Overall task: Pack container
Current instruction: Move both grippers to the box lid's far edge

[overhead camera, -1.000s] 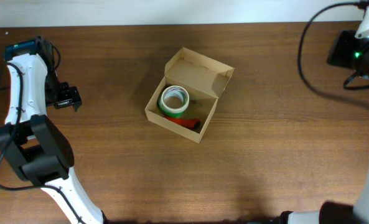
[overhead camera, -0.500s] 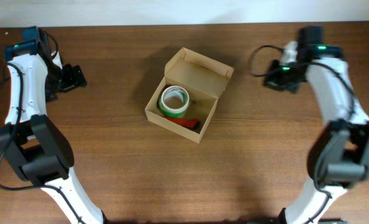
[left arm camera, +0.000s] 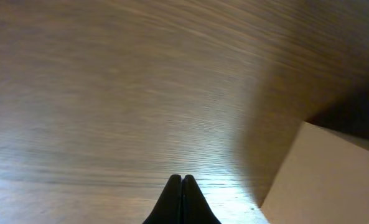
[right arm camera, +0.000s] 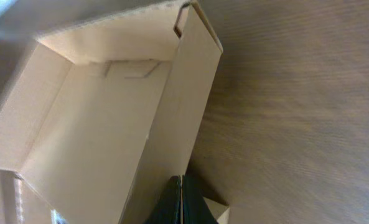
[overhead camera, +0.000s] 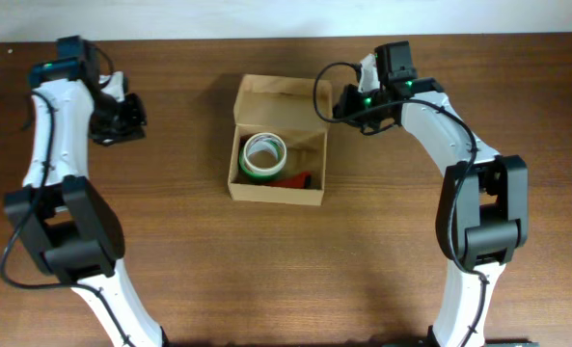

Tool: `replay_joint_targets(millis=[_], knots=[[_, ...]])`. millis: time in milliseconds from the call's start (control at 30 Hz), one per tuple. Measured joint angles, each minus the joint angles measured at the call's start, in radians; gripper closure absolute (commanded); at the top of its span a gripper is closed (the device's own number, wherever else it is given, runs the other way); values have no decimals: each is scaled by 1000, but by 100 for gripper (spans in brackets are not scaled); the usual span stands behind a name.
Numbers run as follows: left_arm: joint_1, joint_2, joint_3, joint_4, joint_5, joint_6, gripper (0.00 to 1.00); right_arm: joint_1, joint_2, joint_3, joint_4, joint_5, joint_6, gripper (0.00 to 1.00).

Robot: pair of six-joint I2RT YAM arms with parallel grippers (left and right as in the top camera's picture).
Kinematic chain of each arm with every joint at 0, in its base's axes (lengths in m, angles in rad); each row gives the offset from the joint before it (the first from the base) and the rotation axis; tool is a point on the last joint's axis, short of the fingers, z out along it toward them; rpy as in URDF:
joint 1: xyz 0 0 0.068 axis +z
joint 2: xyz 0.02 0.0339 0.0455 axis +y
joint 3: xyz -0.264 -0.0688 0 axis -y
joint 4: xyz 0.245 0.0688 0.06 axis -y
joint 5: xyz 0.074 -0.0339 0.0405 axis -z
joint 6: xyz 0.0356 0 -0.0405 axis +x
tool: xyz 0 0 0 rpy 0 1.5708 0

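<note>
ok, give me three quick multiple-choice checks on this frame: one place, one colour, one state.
1. Where is the tape roll?
A) on the bare table
B) inside the box
C) stacked on another roll

2. What colour is the object beside the tape roll?
A) blue
B) red
C) yellow

3. The lid of the box is:
A) shut flat
B) torn off
C) open

Answers:
1 B, the box walls surround the tape roll.
2 B, the overhead view shows it red against the cardboard.
3 C, the lid stands back and the contents are in plain view.
</note>
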Motion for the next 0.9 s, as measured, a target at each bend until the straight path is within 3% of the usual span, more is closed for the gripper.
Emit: replay_joint_targets(millis=[367,900], knots=[[-180,3,0,183,109,-17,98,-65,0,0,-22,-59,2,96],[-106,350,-2,422,660,-150,98,-100,11,0,-74,-100,-100,96]])
